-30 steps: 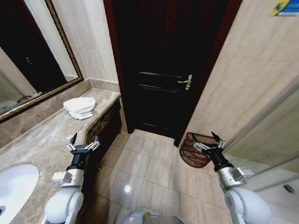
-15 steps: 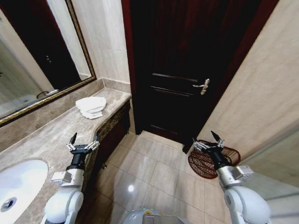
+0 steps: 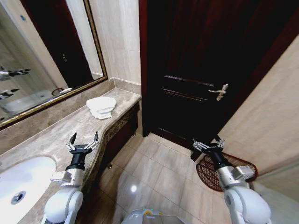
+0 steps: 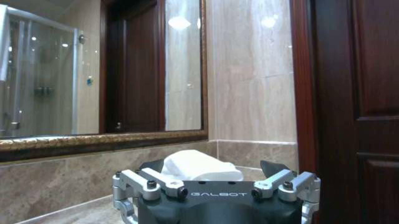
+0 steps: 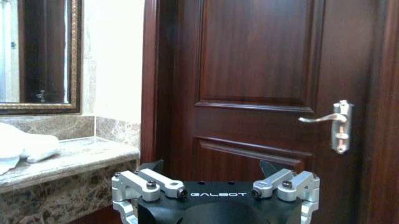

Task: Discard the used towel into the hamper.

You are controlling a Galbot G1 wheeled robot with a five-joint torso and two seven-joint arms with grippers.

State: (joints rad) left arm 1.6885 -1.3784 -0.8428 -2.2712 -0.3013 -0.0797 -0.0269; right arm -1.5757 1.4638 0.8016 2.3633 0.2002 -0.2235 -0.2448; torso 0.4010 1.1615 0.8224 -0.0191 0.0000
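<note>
Two end effectors, nearest us: left end effector over the desk, right end effector over the floor, both spread wide, holding nothing. Farther: towel folded on the desk's far end; hamper on the floor by the door. Risk, we judge: a shallow grasp dropping part of the towel.
</note>
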